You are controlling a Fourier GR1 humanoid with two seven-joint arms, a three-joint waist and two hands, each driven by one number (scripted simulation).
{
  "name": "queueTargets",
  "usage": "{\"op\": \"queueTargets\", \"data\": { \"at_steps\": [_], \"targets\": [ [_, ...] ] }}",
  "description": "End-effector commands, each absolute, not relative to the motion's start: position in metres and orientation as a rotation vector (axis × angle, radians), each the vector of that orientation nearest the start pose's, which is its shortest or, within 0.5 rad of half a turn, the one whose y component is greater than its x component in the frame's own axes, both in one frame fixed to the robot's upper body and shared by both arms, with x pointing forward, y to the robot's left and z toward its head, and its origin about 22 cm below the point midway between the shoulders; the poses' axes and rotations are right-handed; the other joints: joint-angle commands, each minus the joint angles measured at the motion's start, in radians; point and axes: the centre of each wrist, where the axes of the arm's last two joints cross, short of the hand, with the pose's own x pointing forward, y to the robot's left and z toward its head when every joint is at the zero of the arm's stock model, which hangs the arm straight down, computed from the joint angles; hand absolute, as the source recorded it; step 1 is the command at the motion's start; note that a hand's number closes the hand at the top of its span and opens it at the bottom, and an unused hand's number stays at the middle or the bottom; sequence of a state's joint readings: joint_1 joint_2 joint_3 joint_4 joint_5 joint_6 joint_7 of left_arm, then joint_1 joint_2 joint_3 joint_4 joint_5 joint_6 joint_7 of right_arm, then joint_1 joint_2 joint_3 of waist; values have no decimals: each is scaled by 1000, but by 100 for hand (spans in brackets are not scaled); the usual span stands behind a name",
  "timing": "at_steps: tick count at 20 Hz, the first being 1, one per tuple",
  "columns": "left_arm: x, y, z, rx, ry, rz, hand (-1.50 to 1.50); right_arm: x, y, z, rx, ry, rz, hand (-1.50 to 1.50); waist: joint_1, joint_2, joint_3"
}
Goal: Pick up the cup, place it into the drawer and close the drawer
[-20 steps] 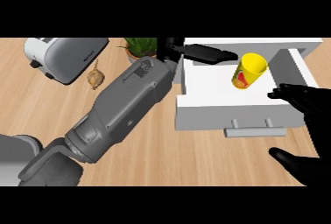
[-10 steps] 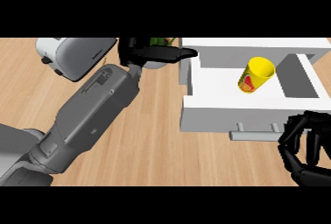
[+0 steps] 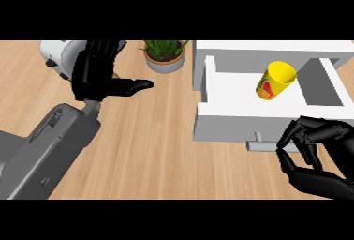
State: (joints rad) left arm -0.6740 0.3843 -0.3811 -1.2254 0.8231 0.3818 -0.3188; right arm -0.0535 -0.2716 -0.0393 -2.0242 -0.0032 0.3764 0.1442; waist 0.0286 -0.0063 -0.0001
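A yellow cup (image 3: pixel 275 81) with a red label stands upright inside the open white drawer (image 3: pixel 228 110) at the upper right. My left hand (image 3: pixel 97 72) is at the upper left, over the wooden counter, fingers straight and thumb pointing right, holding nothing. At the lower right my right hand (image 3: pixel 315 152) has its fingers curled just in front of the drawer's grey handle (image 3: pixel 261 146). Whether they touch the handle is unclear; they partly hide it.
A white toaster (image 3: pixel 56 57) stands at the upper left, partly behind my left hand. A potted green plant (image 3: pixel 164 55) sits between the toaster and the drawer. My left forearm (image 3: pixel 48 145) crosses the lower left of the counter.
My left hand has pulled back to the left, away from the drawer, to in front of the toaster. The right hand has curled further and sits by the drawer's handle.
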Motion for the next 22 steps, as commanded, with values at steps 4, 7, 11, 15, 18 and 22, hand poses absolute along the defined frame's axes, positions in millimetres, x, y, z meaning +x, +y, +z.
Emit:
{"op": "queueTargets", "data": {
  "at_steps": [4,7,11,15,18,22],
  "targets": [
    [329,236,93,-263,-1891,151,-150,234,-255,125,-185,-1813,911,150,-4,3,0],
    [317,255,97,-287,-1890,147,-150,244,-248,108,-302,-1767,1084,150,16,4,0],
    [306,268,86,-261,-1882,171,-150,255,-236,67,-388,-1709,1183,150,-1,8,1],
    [283,297,87,-255,-1880,173,-150,268,-227,35,-397,-1705,1199,150,-9,6,1],
    [290,308,74,-274,-1882,180,-150,296,-208,34,-426,-1638,1188,-150,-17,8,0],
    [282,324,74,-258,-1874,184,-150,312,-228,8,-458,-1565,1279,-150,-16,9,0]
  ]
}}
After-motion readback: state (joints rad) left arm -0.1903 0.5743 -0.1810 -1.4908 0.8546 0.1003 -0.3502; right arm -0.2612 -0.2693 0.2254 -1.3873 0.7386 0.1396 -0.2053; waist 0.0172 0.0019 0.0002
